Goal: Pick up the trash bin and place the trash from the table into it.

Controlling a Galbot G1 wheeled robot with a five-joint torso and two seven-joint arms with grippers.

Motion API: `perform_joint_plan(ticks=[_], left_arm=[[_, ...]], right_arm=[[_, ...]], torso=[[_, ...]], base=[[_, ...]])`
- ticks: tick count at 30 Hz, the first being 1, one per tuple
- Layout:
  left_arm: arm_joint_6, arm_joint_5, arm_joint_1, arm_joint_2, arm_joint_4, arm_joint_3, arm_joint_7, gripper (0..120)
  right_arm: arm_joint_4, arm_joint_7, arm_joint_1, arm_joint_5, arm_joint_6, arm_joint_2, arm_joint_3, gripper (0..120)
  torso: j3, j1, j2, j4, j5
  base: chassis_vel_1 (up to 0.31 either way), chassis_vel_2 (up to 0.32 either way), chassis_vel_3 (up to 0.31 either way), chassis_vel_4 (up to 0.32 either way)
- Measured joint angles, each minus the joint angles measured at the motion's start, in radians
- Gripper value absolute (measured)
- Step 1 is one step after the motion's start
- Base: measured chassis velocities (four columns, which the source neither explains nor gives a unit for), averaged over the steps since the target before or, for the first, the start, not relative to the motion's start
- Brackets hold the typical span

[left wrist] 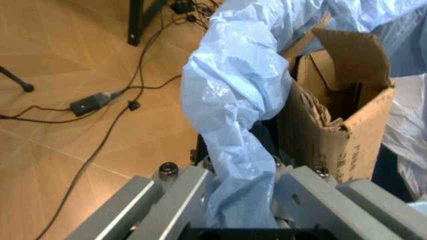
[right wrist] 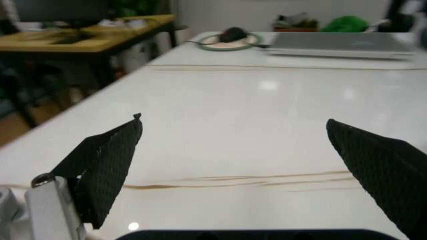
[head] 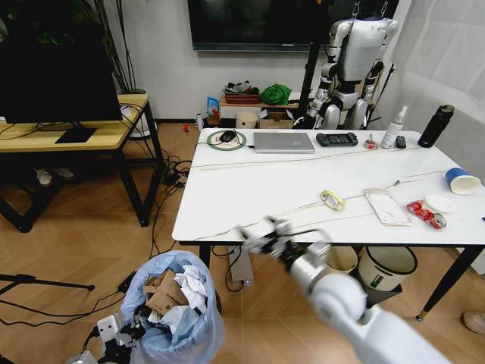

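Observation:
The trash bin (head: 176, 307), lined with a crinkly light-blue bag, sits low at the table's left front corner with brown cardboard (left wrist: 343, 115) and white paper inside. My left gripper (head: 120, 334) is shut on its bagged rim (left wrist: 233, 150). My right gripper (head: 261, 239) hovers open over the front edge of the white table (head: 250, 186), and its black pads (right wrist: 107, 160) stand wide apart with nothing between them. Trash lies on the table's right side: a yellow wrapper (head: 332, 199), a flat white pouch (head: 386, 206), a crushed red can (head: 424, 214), a white lid (head: 440, 202) and a blue cup (head: 461, 180).
A laptop (head: 284, 142), a controller (head: 336, 139), a spray bottle (head: 393, 127) and a black flask (head: 436, 126) line the table's far edge. A cream bin (head: 342, 259) and a white bin (head: 386, 265) stand under it. A wooden desk (head: 68, 136) is at the left, with cables on the floor.

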Motion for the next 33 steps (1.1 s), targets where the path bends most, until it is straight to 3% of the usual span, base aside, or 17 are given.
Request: perform_joint_plan(ticks=[6, 13, 22, 33], left_arm=[[-0.004, -0.001, -0.006, 0.003, 0.004, 0.015, 0.005, 0], [-0.008, -0.008, 0.006, 0.001, -0.013, 0.0, 0.008, 0], [-0.01, -0.01, 0.017, -0.006, -0.029, -0.017, 0.009, 0], [-0.01, 0.0, 0.019, -0.017, -0.032, -0.014, 0.008, 0]], right_arm=[[-0.139, 0.042, 0.074, 0.01, -0.084, 0.023, 0.153, 100], [-0.346, 0.019, 0.163, 0.016, -0.087, 0.04, 0.174, 100], [-0.485, -0.015, 0.22, 0.021, -0.065, 0.052, 0.162, 99], [-0.529, -0.034, 0.235, 0.019, -0.042, 0.056, 0.145, 56]], torso=[[0.0, 0.0, 0.0, 0.0003, 0.0004], [0.0, 0.0, 0.0, 0.0002, 0.0006], [0.0, 0.0, 0.0, 0.0002, 0.0], [0.0, 0.0, 0.0, 0.0002, -0.0002]], base=[[0.0, 0.0, 0.0, 0.0], [0.0, 0.0, 0.0, 0.0], [0.0, 0.0, 0.0, 0.0], [0.0, 0.0, 0.0, 0.0]])
